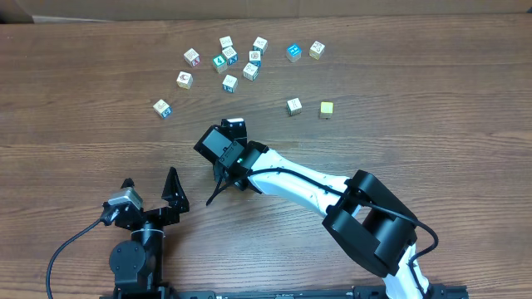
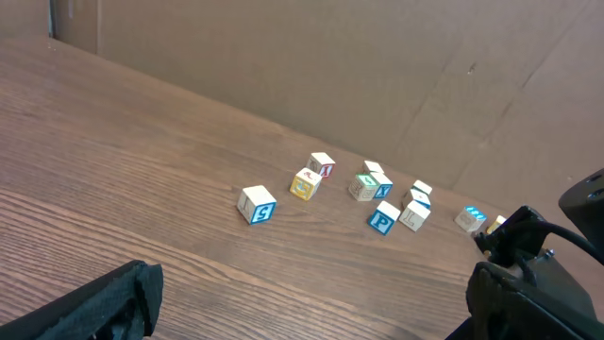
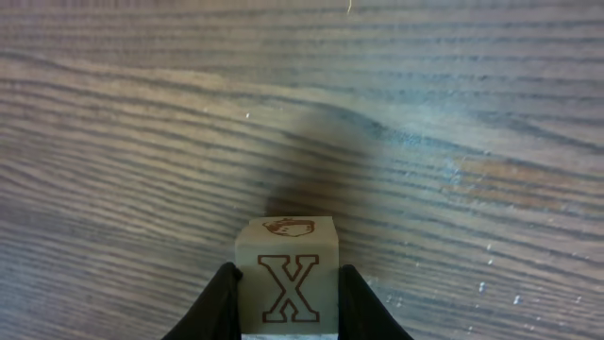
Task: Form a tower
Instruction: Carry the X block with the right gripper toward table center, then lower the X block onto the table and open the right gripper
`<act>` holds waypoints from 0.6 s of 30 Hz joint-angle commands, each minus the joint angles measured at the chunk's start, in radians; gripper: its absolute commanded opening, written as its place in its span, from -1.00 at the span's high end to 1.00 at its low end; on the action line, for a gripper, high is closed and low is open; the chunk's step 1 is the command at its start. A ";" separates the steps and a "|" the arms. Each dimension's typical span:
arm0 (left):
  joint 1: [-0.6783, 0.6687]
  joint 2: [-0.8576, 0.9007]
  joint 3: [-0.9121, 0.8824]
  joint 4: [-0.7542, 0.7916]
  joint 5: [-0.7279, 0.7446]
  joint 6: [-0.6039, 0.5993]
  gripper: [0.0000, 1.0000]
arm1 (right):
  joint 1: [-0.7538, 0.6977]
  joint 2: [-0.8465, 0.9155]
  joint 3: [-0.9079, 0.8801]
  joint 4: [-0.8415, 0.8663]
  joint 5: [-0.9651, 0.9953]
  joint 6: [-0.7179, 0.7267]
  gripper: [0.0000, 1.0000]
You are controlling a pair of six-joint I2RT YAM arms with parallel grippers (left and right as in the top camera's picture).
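The right gripper (image 1: 235, 128) is squeezed tight on a little wooden block (image 3: 286, 274). The block has a big brown X on the side that faces the wrist camera. It has a small brown picture on top. One finger presses on each side of it. The block is near the middle of the tabletop (image 1: 432, 116), a bit to the left. A dark shadow lies on the wood just past it. I cannot tell if the block touches the wood.

The left gripper (image 1: 151, 191) is at the near left side. Its fingers are spread wide apart and nothing is between them.

The other blocks (image 1: 230, 82) lie on the far side of the tabletop, well apart from the left gripper. Most sit in a loose bunch at the far left. Two more sit by themselves to the right of the held block, and one of them is a yellow block (image 1: 327, 109). I cannot tell if any block sits on top of another.
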 commanded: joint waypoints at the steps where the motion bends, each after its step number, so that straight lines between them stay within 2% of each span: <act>1: -0.003 -0.008 -0.003 0.002 0.005 -0.006 -0.99 | 0.001 -0.006 -0.003 0.005 0.041 0.027 0.60; 13: -0.003 -0.008 -0.003 0.002 0.005 -0.006 -0.99 | 0.001 0.002 -0.007 -0.005 0.051 0.055 0.57; 18: -0.003 -0.008 -0.003 0.002 0.005 -0.006 -0.99 | 0.001 0.002 -0.007 -0.005 0.051 0.055 0.37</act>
